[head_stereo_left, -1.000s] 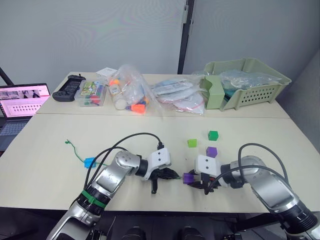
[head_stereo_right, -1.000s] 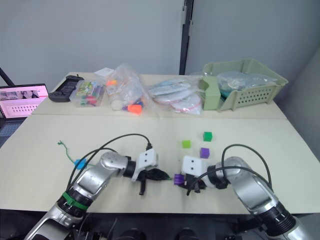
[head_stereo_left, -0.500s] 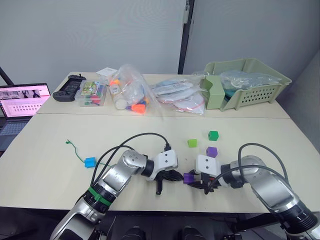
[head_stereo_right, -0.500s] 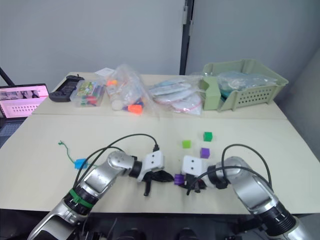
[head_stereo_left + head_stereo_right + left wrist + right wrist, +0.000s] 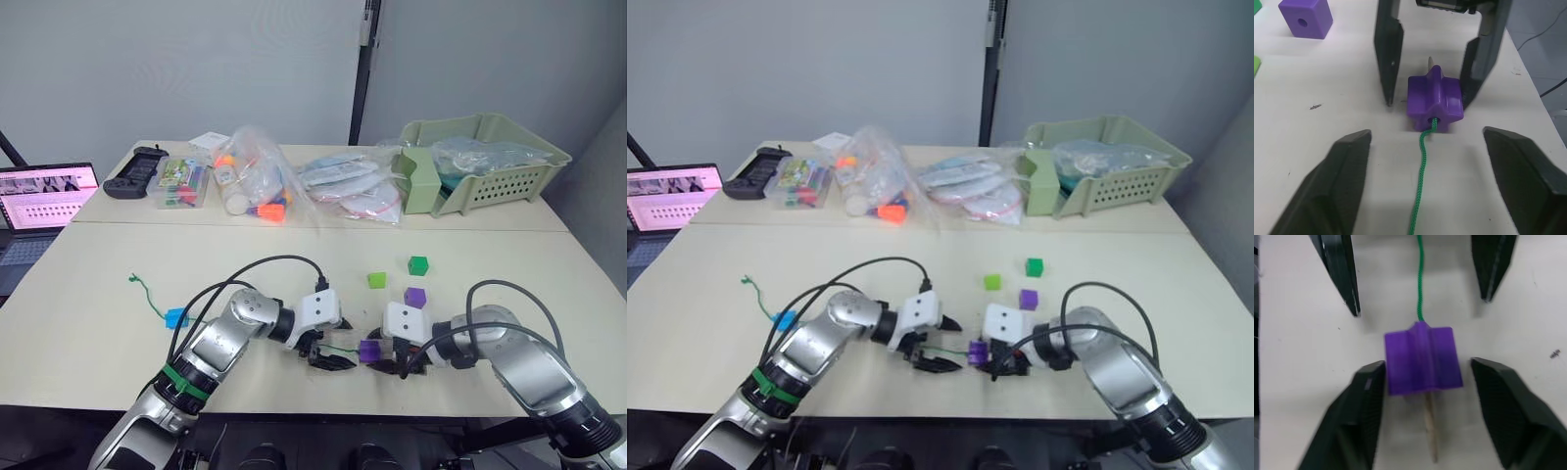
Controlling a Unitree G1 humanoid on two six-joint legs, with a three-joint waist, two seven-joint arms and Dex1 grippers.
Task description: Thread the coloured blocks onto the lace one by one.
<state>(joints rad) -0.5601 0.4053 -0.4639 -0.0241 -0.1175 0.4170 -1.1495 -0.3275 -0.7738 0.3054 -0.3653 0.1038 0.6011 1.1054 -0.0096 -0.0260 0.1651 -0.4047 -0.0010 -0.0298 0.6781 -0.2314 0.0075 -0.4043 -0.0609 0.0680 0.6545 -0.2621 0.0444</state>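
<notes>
— One purple block (image 5: 1435, 103) sits on the surface between both grippers, lace (image 5: 1420, 182) through it. Jaws?
— Both released. Block's light, rigid; lace limp, so pinch its stiff pale tip (image 5: 1429, 427).

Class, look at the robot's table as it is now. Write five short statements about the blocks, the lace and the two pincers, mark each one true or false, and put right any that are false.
1. The green lace passes through the hole of a purple block. True.
2. The left pincer is clamped on that block. False: its fingers are spread wide, clear of block and lace.
3. The lace's stiff pale tip sticks out of the block's far side. True.
4. The blue block lies loose beside the green basket. False: it sits on the lace at the table's left.
5. The right pincer has its fingers on either side of the block. True.
</notes>
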